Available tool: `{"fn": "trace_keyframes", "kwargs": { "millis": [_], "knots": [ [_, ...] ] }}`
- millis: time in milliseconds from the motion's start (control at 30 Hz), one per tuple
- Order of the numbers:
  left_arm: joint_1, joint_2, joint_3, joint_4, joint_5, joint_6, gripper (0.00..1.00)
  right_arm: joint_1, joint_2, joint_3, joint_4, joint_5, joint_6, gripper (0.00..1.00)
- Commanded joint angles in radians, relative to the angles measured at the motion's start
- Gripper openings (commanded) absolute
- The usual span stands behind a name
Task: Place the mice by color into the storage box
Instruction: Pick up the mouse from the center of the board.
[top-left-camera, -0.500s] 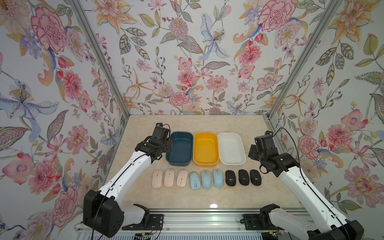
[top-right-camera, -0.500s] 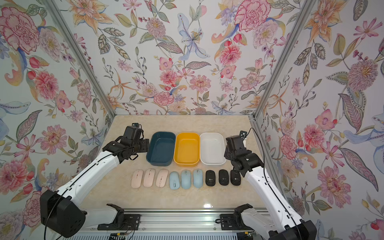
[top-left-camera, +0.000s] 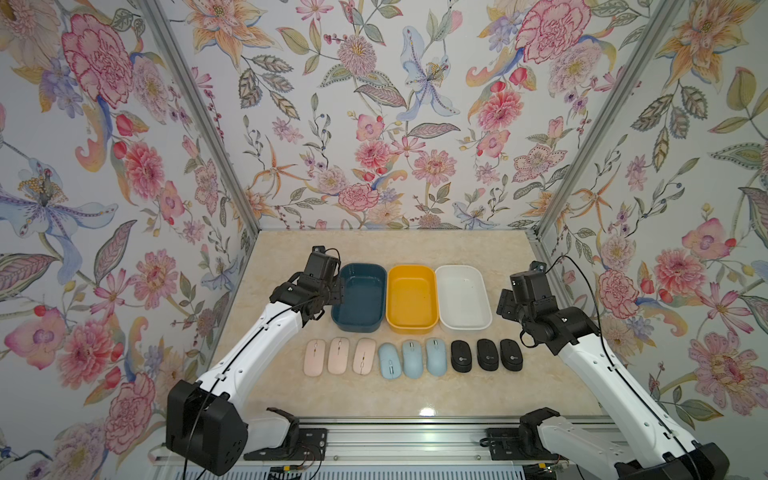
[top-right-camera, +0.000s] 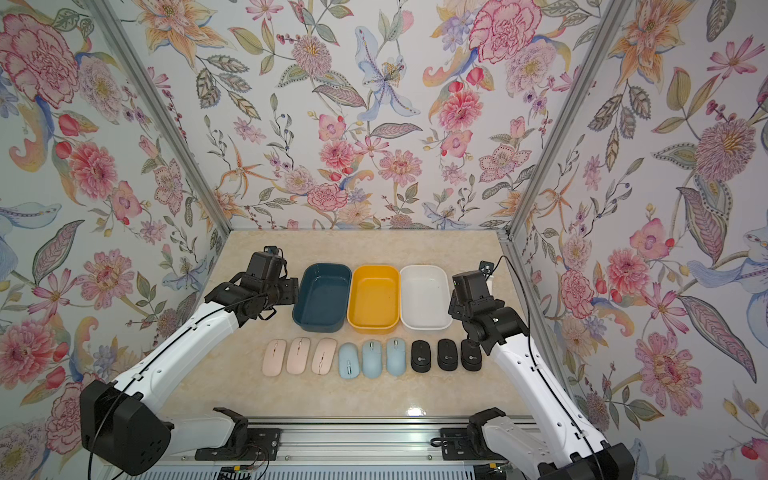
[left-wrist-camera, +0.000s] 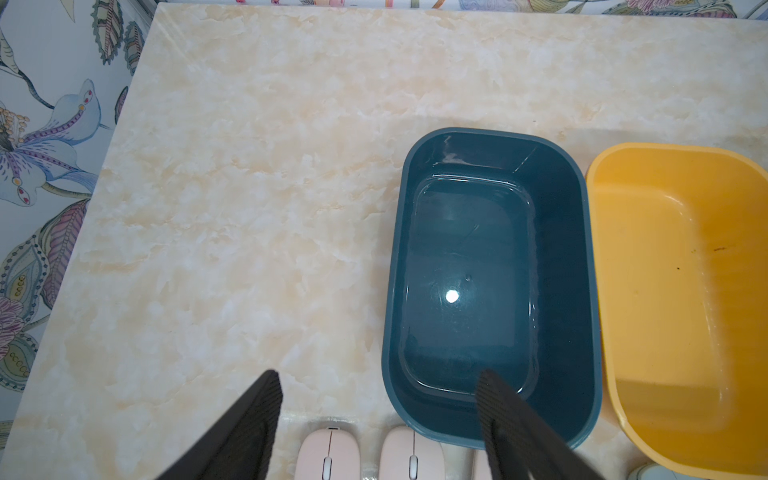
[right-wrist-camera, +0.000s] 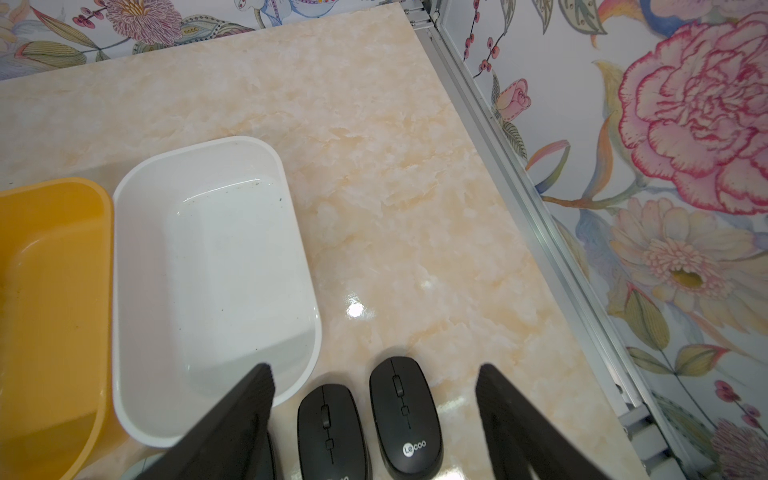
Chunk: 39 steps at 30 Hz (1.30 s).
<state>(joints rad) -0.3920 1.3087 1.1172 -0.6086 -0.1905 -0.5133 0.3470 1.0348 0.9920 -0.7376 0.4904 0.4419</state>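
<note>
1. The walls (top-left-camera: 374, 124) are the biggest thing. They stand on three sides and are covered in big painted flowers.
2. The tabletop (top-left-camera: 374, 249) is pale, like marble, and shiny. Everything sits on it.
3. The left arm (top-left-camera: 266, 345) is white and black. It reaches in from the near edge, and its black end is just beside the dark blue box (top-left-camera: 357, 326).
4. The right arm (top-left-camera: 598, 374) looks the same. Its black end is near the white box (top-left-camera: 465, 324), on the side away from the other boxes.
5. Three boxes stand side by side in a row. The dark blue box is on the left, the yellow box (top-left-camera: 411, 328) is in the middle, and the white box is on the right.
6. The left pincer (left-wrist-camera: 376, 376) is open wide and grips nothing. It hangs over the tabletop by the near corner of the dark blue box.
7. The right pincer (right-wrist-camera: 372, 368) is open wide too and grips nothing. In the right wrist view, two black mice show between its fingers (right-wrist-camera: 249, 399).
8. All nine mice lie on the tabletop in one neat row, just in front of the boxes.
9. The three pink mice (top-left-camera: 338, 355) are on the left.
10. The three blue mice (top-left-camera: 411, 358) are in the middle.
11. The three black mice (top-left-camera: 487, 354) are on the right. They are shorter, and each one has a small round mark.
</note>
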Motion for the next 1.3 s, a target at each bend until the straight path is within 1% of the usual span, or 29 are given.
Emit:
{"fn": "trace_keyframes", "kwargs": {
  "millis": [0,200,300,400,500,600,767,900,1033,1200,1267],
  "knots": [
    [0.001,-0.019,0.013,-0.022,-0.009,0.000,0.77,0.004,-0.019,0.017,-0.009,0.020,-0.015,0.80],
    [0.001,-0.028,0.010,-0.023,-0.012,0.004,0.78,0.006,-0.035,0.011,0.002,0.013,-0.016,0.81],
    [0.001,-0.030,0.012,-0.026,-0.013,0.009,0.77,0.005,-0.021,0.017,-0.025,0.025,-0.016,0.81],
    [0.000,-0.031,0.017,-0.027,-0.016,0.012,0.77,0.007,-0.014,0.036,-0.085,0.047,0.003,0.83],
    [0.001,-0.025,0.023,-0.026,-0.011,0.012,0.77,0.007,-0.007,0.066,-0.186,0.100,0.055,0.81],
    [0.001,-0.017,0.028,-0.026,-0.004,0.007,0.78,0.007,-0.001,0.094,-0.294,0.104,0.119,0.78],
    [0.000,-0.003,0.046,-0.026,0.007,0.005,0.78,0.020,0.002,0.092,-0.438,0.045,0.266,0.77],
    [0.001,0.003,0.052,-0.026,0.015,0.006,0.77,0.044,0.009,0.050,-0.480,-0.018,0.353,0.76],
    [0.001,0.007,0.050,-0.026,0.019,0.010,0.77,0.053,0.009,0.002,-0.477,-0.087,0.389,0.76],
    [0.001,0.015,0.055,-0.025,0.025,0.017,0.77,0.049,0.014,-0.057,-0.493,-0.114,0.429,0.76],
    [0.001,0.017,0.056,-0.026,0.027,0.019,0.77,0.046,0.026,-0.070,-0.492,-0.130,0.432,0.78]
  ]
}}
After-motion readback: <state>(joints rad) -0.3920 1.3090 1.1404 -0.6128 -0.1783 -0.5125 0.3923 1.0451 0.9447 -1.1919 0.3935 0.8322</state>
